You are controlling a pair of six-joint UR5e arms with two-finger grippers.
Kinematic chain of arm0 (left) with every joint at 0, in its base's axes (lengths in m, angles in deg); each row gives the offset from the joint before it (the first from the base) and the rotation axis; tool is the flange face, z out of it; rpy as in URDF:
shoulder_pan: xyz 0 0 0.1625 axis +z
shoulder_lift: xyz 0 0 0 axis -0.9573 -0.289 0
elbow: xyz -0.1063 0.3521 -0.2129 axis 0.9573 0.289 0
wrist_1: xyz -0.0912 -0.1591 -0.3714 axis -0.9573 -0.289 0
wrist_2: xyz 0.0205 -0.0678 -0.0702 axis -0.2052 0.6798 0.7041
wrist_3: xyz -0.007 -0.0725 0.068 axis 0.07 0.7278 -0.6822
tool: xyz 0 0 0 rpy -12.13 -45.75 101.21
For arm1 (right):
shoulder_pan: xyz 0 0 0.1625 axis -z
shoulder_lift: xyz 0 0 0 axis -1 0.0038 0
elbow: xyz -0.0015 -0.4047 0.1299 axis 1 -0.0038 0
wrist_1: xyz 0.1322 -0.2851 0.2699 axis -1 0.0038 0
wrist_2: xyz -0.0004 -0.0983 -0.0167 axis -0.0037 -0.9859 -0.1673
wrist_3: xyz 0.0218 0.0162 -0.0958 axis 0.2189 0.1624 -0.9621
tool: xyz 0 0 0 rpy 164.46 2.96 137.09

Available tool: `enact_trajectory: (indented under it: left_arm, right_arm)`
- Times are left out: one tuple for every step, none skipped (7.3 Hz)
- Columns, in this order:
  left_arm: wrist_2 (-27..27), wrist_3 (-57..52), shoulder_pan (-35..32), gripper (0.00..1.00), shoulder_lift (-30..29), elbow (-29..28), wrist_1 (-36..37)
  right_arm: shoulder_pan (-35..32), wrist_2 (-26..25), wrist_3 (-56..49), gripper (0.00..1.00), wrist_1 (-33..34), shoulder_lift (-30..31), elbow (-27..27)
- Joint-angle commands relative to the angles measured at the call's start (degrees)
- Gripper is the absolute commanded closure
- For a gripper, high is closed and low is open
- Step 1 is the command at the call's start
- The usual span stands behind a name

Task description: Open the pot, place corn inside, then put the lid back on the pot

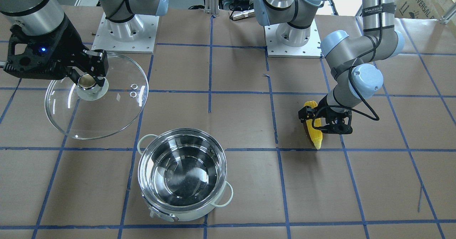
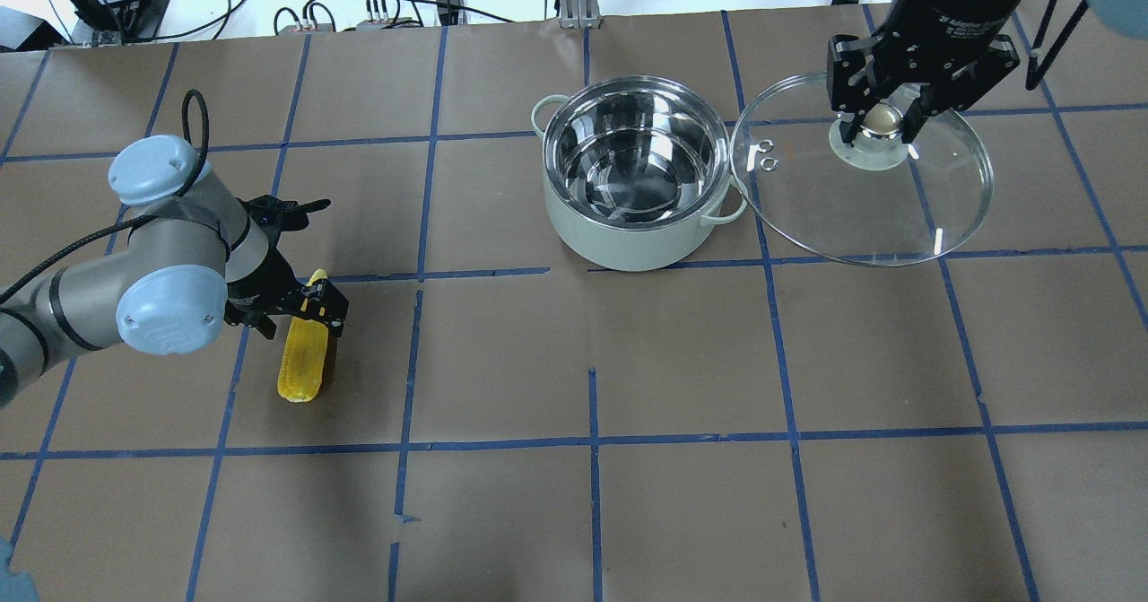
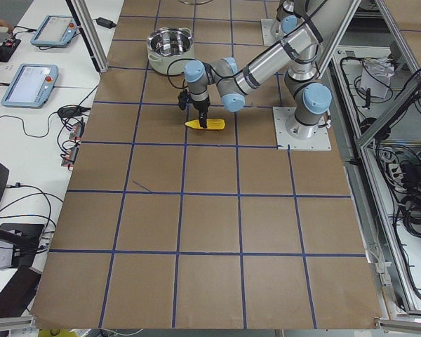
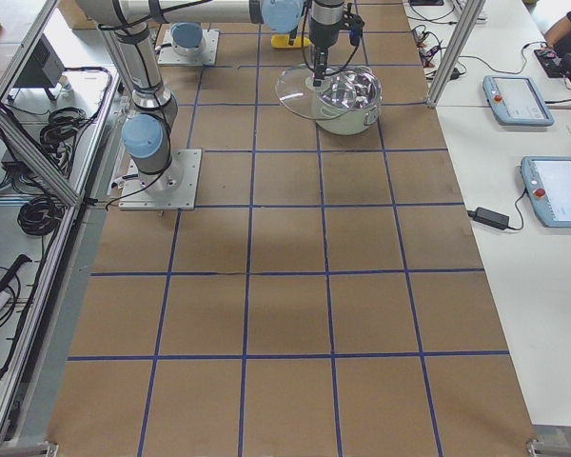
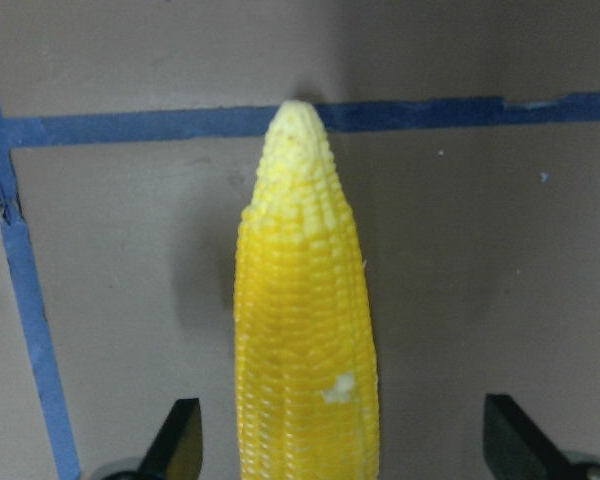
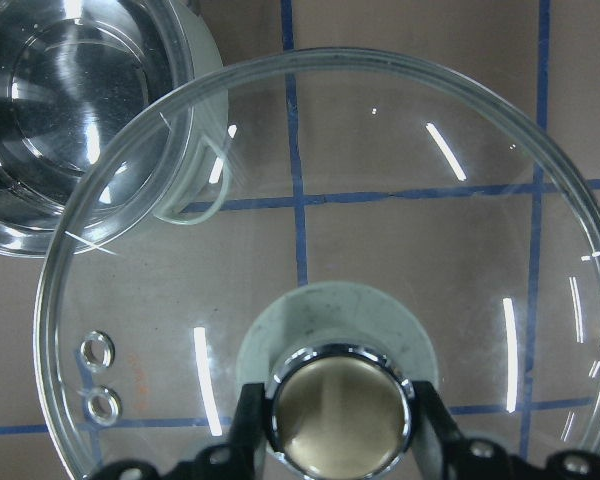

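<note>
The yellow corn (image 1: 316,137) lies on the table; it also shows in the overhead view (image 2: 300,369) and left wrist view (image 5: 305,300). My left gripper (image 1: 315,123) is down over it, open, a finger on each side of the cob with gaps between. The steel pot (image 2: 628,239) stands open and empty in the middle (image 1: 185,216). My right gripper (image 2: 882,119) is shut on the knob (image 6: 338,405) of the glass lid (image 2: 879,216). It holds the lid beside the pot, its rim overlapping one pot handle (image 6: 205,190).
Brown paper with a blue tape grid covers the table (image 2: 592,360). The two arm bases (image 1: 124,29) (image 1: 292,36) stand at the robot's side. Cables and tablets (image 3: 31,84) lie beyond the far table edge.
</note>
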Motion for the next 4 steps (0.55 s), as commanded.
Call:
enact_trajectory:
  left_arm:
    - [0.2, 0.3, 0.5, 0.02, -0.7, 2.2, 1.3]
    - [0.3, 0.5, 0.5, 0.19, -0.9, 2.3, 1.4]
    - [0.3, 0.1, 0.5, 0.48, -0.8, 1.8, 1.4]
    - [0.7, -0.2, 0.4, 0.79, -0.8, 1.8, 1.3]
  right_arm:
    - [0.1, -0.2, -0.3, 0.52, 0.0, 0.0, -0.2]
    - [0.5, -0.2, -0.9, 0.52, 0.0, 0.0, -0.1]
    - [0.7, -0.1, -1.2, 0.52, -0.1, 0.2, 0.1]
    - [1.1, 0.0, -1.3, 0.52, -0.1, 0.2, 0.1]
